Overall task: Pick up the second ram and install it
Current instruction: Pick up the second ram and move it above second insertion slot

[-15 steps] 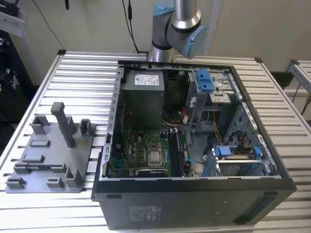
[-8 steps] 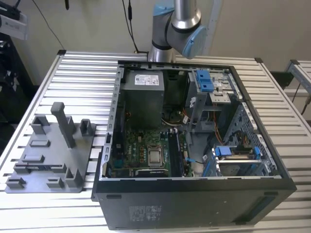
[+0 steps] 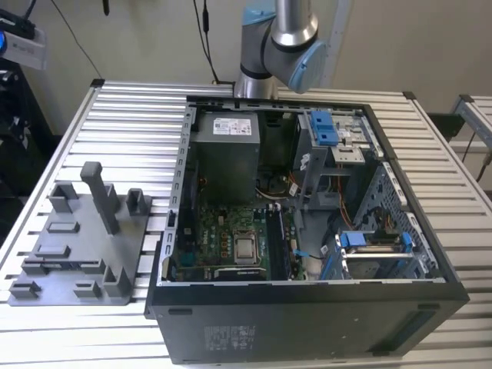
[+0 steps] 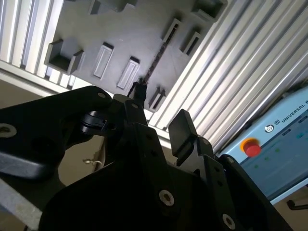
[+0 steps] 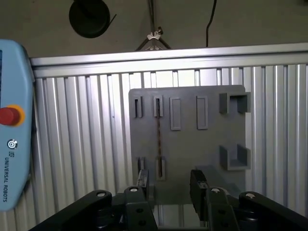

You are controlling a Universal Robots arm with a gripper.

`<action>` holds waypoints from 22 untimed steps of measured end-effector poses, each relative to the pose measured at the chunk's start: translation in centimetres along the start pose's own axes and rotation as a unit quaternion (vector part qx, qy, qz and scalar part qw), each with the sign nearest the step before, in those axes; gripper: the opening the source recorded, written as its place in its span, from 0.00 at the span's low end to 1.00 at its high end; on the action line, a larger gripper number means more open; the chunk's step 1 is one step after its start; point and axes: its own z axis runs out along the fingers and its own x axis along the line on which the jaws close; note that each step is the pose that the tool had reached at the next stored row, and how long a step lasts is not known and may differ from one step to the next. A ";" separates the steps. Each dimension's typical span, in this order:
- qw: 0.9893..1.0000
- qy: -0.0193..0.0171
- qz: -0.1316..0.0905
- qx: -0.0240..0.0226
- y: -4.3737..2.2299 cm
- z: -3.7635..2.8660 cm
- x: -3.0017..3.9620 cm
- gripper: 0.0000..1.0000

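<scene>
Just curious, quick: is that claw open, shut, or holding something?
Gripper: open, holding nothing; the second ram stands on edge in the fixture plate beyond it.

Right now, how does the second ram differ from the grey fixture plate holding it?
Colour: the second ram is dark, while the fixture plate is pale grey. Shape: the ram is a thin strip, the plate a broad slab. Pose: the ram stands on edge in the plate, which lies flat on the slatted table. Both lie ahead of the open gripper.
</scene>
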 end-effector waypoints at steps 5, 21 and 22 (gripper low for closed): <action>1.000 0.000 -0.002 -0.001 0.00 0.39 0.00 0.48; 1.000 0.000 -0.008 -0.003 0.01 1.54 -0.01 0.48; 1.000 0.000 -0.008 -0.003 0.01 1.61 -0.01 0.48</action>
